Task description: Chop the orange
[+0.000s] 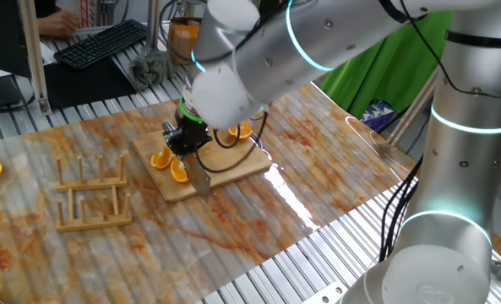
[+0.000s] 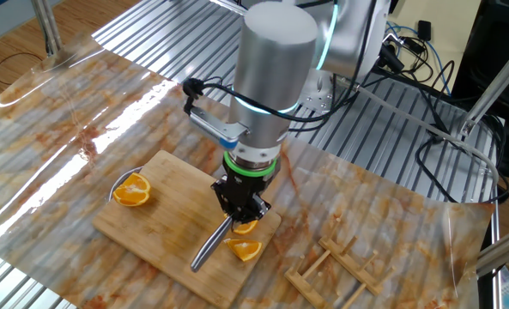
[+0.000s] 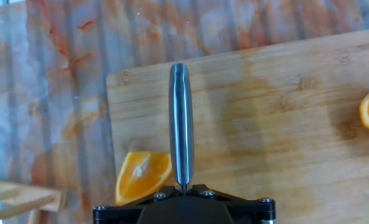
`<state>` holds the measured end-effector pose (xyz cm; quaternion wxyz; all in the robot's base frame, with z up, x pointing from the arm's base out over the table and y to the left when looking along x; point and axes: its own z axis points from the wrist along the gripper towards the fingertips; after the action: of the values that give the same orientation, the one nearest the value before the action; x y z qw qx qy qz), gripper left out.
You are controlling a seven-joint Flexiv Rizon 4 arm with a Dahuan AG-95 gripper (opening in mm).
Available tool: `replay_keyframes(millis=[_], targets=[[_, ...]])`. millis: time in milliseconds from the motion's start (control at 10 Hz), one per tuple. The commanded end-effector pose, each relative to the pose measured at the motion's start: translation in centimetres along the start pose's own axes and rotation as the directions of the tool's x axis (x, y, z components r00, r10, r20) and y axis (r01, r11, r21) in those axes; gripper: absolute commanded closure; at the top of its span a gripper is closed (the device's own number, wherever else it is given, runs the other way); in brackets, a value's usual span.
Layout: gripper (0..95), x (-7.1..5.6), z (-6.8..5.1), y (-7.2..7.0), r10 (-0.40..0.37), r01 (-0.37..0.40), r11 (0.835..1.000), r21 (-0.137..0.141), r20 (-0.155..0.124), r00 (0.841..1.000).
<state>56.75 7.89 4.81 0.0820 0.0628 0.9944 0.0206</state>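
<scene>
While my gripper is clamping the knife over the wooden board, I am hovering its blade beside an orange wedge.

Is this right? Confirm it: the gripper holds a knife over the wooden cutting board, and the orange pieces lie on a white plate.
Not quite. The gripper does hold the knife over the wooden cutting board, but the orange pieces lie on the board itself, not on a white plate. The other fixed view shows this.

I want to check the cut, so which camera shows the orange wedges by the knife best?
The other fixed view: two orange wedges lie beside the knife on the cutting board, one partly hidden by the gripper. The first fixed view shows them small, under the arm. The hand view catches two, one partly hidden by the gripper and one cut off at the right edge.
</scene>
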Motion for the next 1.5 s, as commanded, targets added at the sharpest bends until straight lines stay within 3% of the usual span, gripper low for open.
replay_keyframes(millis=[100,400,600,800,1000,1300,1400,1500], targets=[[95.0,0.0,-0.5,0.3,0.0,0.0,1.0,-0.003,-0.011,1.0],[95.0,0.5,-0.3,0.3,-0.007,0.007,1.0,0.001,-0.019,1.0],[95.0,1.3,0.2,0.4,-0.003,0.003,1.0,-0.001,-0.01,1.0],[95.0,1.2,0.6,0.7,0.002,-0.002,1.0,-0.002,0.001,1.0],[95.0,1.2,0.6,0.7,0.002,-0.002,1.0,0.008,0.003,1.0],[95.0,1.6,0.2,0.4,0.028,-0.028,1.0,-0.008,0.009,1.0],[95.0,1.8,0.6,0.5,0.048,-0.047,0.999,-0.023,0.042,0.998],[95.0,1.8,0.8,0.6,0.057,-0.056,0.998,-0.025,0.053,0.997]])
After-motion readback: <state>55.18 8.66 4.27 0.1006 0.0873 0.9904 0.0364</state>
